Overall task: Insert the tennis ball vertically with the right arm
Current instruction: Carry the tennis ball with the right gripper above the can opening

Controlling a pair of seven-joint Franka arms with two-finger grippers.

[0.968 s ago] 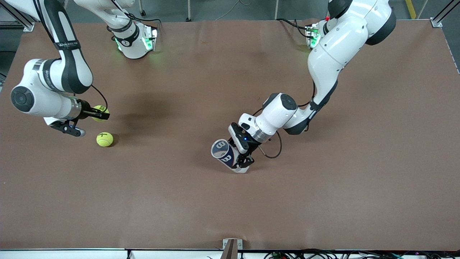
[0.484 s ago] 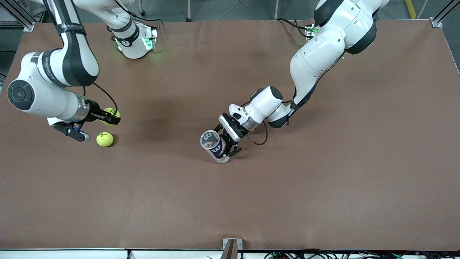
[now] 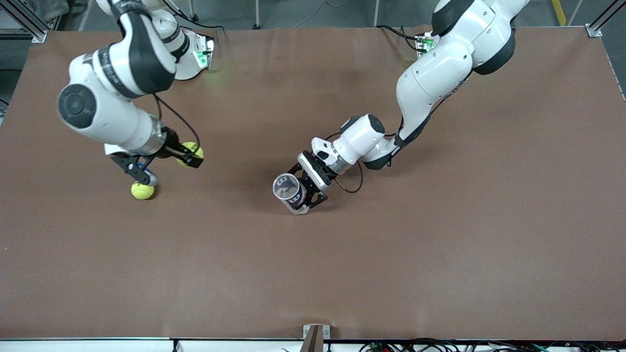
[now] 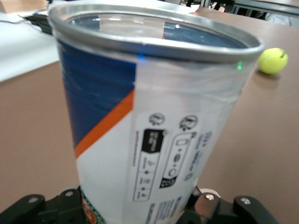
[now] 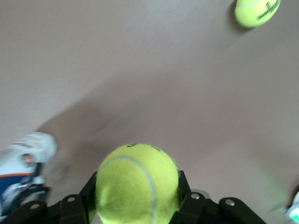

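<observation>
**Tennis ball held aloft by the right arm, can held by the left**

A yellow tennis ball (image 3: pixel 190 152) is clamped between the fingers of the right gripper (image 3: pixel 188 156), which is carried above the table (image 3: pixel 440 244) toward the right arm's end. In the right wrist view the ball (image 5: pixel 137 183) is seen pressed between the two black fingers (image 5: pixel 183 187), with bare brown surface below it. The right arm (image 3: pixel 115 93) is reached out from its base at the top of the front view.

A second tennis ball (image 3: pixel 142 190) is left lying on the table, just beside the right arm's wrist camera mount as seen in the front view, nearer to the front camera than the held ball.

Near the middle of the table, a tennis ball can (image 3: pixel 289 192) with a blue, orange and white label is gripped near its base by the left gripper (image 3: pixel 307 193). The can's open metal rim is turned upward, and the can is slightly tilted. In the left wrist view the can (image 4: pixel 149 126) fills most of the picture, with the fingers closed against its lower part, and the loose ball (image 4: pixel 272 60) is seen well apart on the table.
</observation>
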